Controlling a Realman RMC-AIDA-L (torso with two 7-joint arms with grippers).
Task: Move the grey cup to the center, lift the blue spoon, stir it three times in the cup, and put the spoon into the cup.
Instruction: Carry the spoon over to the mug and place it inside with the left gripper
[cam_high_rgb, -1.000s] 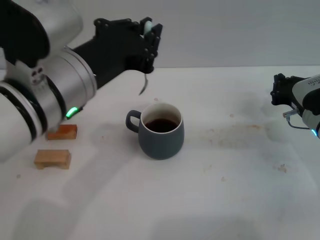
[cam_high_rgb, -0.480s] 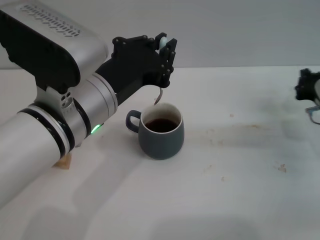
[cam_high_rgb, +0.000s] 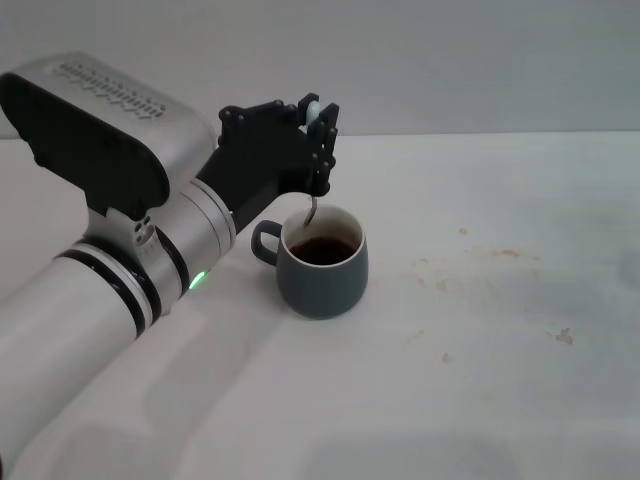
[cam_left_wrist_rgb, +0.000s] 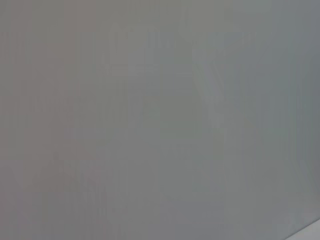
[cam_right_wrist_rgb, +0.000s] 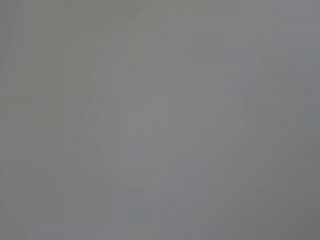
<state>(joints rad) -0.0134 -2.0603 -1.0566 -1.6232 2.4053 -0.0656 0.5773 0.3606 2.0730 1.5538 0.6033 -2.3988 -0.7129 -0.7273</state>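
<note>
One left hand (cam_high_rgb: 318, 150) pinches the blue spoon (cam_high_rgb: 312, 205) above the grey cup (cam_high_rgb: 322, 262) on a stained table (cam_high_rgb: 480, 300).

The left arm reaches in from the near left, its white and silver forearm rising diagonally to a black wrist and a black left end effector (cam_high_rgb: 316, 135). That end effector hangs just above the far rim of the grey cup (cam_high_rgb: 322, 261), fingers pointing forward and clamped on the pale handle of the blue spoon (cam_high_rgb: 313, 190), which hangs upright with its metal tip at the cup's mouth. A green light glows on the forearm. The right arm is out of sight.
</note>
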